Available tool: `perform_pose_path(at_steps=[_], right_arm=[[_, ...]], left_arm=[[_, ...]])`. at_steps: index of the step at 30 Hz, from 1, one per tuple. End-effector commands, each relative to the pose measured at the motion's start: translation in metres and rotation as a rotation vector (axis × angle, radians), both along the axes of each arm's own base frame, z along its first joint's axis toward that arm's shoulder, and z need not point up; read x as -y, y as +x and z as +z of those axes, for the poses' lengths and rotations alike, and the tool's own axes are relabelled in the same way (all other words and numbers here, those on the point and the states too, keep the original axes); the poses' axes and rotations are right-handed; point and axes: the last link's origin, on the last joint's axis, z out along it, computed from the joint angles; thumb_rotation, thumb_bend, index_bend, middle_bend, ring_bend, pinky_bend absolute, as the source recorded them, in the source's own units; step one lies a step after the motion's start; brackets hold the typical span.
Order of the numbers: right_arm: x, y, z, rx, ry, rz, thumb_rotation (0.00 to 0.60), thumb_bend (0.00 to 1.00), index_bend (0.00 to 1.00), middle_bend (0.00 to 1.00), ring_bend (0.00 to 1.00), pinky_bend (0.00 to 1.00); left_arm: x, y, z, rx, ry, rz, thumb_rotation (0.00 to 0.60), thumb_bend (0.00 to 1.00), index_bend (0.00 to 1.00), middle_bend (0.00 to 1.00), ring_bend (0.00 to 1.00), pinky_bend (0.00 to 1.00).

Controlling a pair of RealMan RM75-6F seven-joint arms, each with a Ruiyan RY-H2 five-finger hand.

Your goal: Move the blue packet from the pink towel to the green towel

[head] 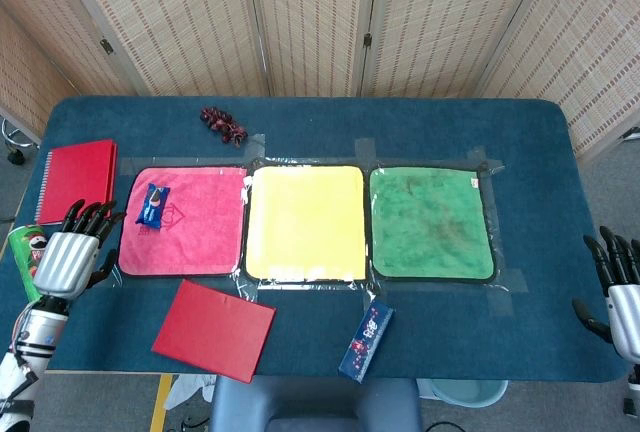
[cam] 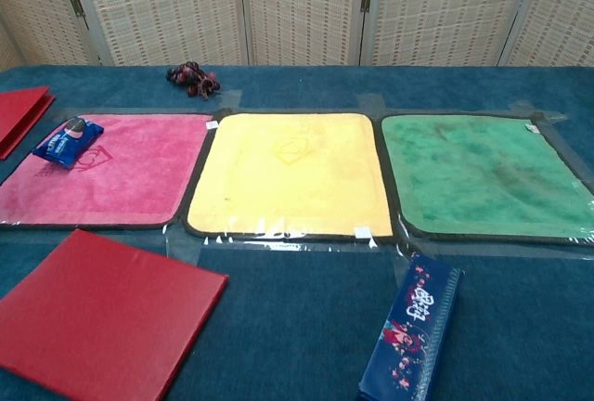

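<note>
The blue packet (head: 152, 205) (cam: 68, 142) lies on the far left part of the pink towel (head: 190, 227) (cam: 121, 174). The green towel (head: 430, 222) (cam: 483, 174) is bare, at the right end of the row. My left hand (head: 70, 252) hovers open over the table's left side, just left of the pink towel and below-left of the packet, fingers spread and holding nothing. My right hand (head: 622, 292) shows at the right edge of the head view, off the table's right end, fingers apart and empty. Neither hand appears in the chest view.
A yellow towel (head: 305, 222) lies between pink and green. A red notebook (head: 78, 180) sits far left, a red folder (head: 213, 329) at the front. A dark blue patterned box (head: 366, 340) lies near the front edge. Dark grapes (head: 223, 124) rest at the back. A green can (head: 28, 247) lies beside my left hand.
</note>
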Motion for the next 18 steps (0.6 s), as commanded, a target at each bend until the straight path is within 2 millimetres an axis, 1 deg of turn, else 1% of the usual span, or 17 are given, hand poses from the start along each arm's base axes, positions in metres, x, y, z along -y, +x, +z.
perform_pose_path(at_steps=[1,3,10,15,18], right_arm=[[-0.002,0.000,0.001,0.003,-0.001,-0.001,0.600,0.32,0.00,0.00,0.03,0.00],[-0.003,0.000,0.002,0.003,-0.002,-0.001,0.600,0.32,0.00,0.00,0.03,0.00],[-0.006,0.001,0.005,0.000,-0.009,-0.001,0.600,0.32,0.00,0.00,0.03,0.00],[-0.007,0.003,0.006,-0.001,-0.009,0.003,0.600,0.32,0.00,0.00,0.03,0.00],[-0.008,0.004,0.006,0.000,-0.006,0.004,0.600,0.32,0.00,0.00,0.03,0.00]], left_arm=[[-0.027,0.003,-0.009,-0.020,-0.008,-0.016,0.600,0.58,0.21,0.15,0.14,0.09],[-0.039,0.002,-0.013,-0.044,-0.017,-0.022,0.600,0.59,0.21,0.15,0.14,0.09],[-0.068,-0.006,-0.027,-0.103,-0.028,-0.022,0.600,0.58,0.20,0.15,0.14,0.10],[-0.086,-0.017,-0.034,-0.157,-0.063,0.008,0.600,0.48,0.16,0.15,0.14,0.10],[-0.097,-0.024,-0.036,-0.205,-0.066,0.026,0.600,0.43,0.13,0.13,0.10,0.08]])
